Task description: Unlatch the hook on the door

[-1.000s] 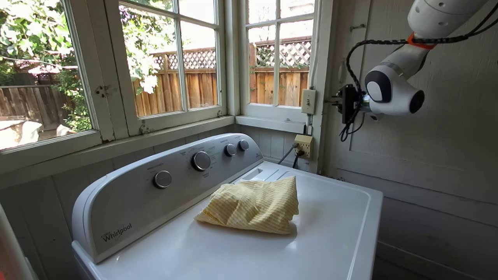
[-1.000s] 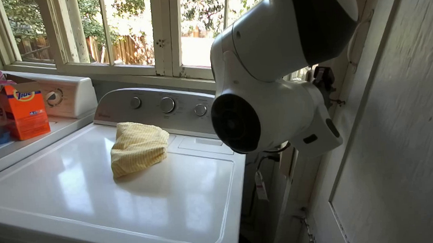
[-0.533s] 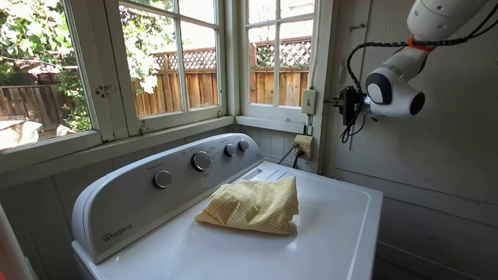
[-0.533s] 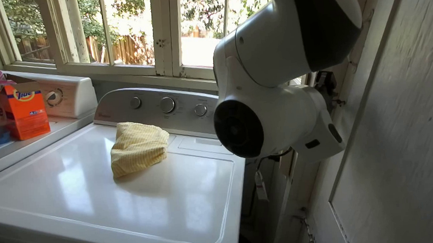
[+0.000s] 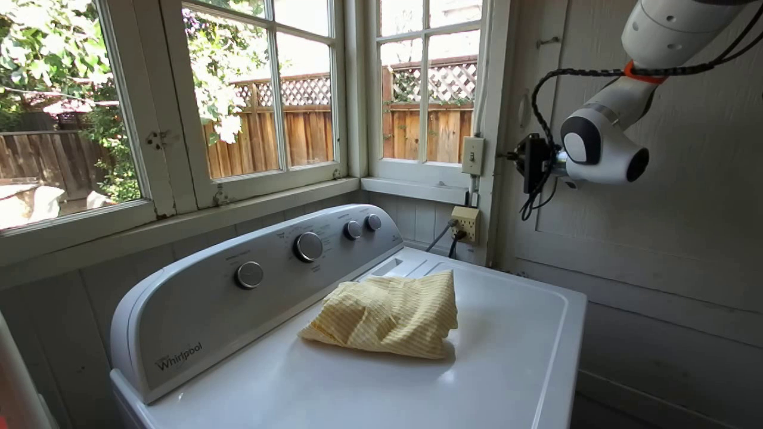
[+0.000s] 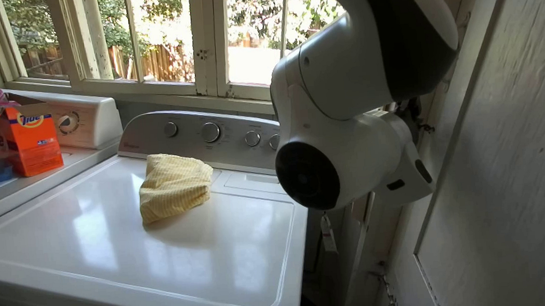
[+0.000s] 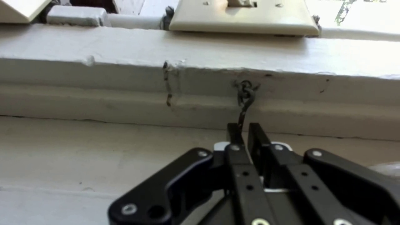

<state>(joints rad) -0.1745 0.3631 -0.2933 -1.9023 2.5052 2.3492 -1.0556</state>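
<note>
Hook (image 7: 242, 115) grasp seems current step, end effector (image 7: 245, 128) narrowly apart at it; pinch, then lift likely next.

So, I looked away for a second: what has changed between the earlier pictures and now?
The arm has come down a little in both exterior views. The gripper has narrowed; in the wrist view the hook runs down to the small gap left between its jaws, with no firm grip visible. The door and the yellow striped cloth stayed as they were.
</note>
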